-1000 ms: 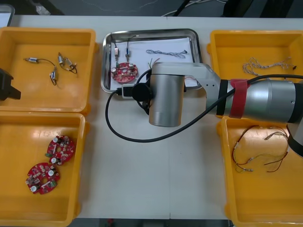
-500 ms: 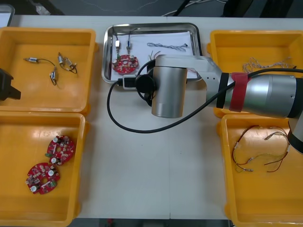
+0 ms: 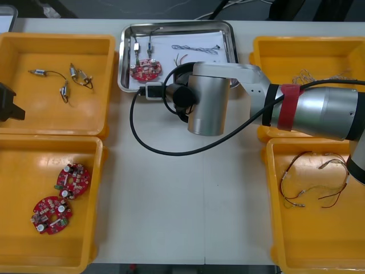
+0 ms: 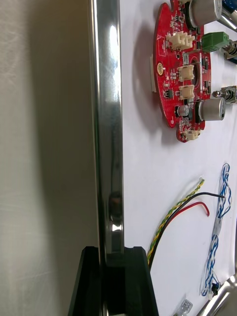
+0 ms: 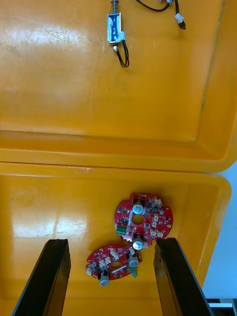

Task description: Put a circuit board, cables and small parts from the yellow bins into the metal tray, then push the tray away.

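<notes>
The metal tray (image 3: pixel 177 25) is sitting far back on the table (image 3: pixel 182 217) between the yellow bins (image 3: pixel 57 39). It is holding a round red circuit board (image 3: pixel 145 69), a twisted blue-and-white cable (image 3: pixel 197 49) and small metal parts (image 3: pixel 138 50) on white lining. The right gripper (image 4: pixel 114 276), fingers drawn together, is touching the tray's shiny rim, and its wrist view is showing a green-and-yellow cable (image 4: pixel 177 212) beside the board. The left gripper (image 5: pixel 111 241) is hanging wide open over two spare boards (image 5: pixel 143 219) in a glossy bin.

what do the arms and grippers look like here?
Right arm: silver cylinders, black and red bands, looping black cable. Right gripper and left gripper: flat black fingers. Left arm: black at the wrist.
</notes>
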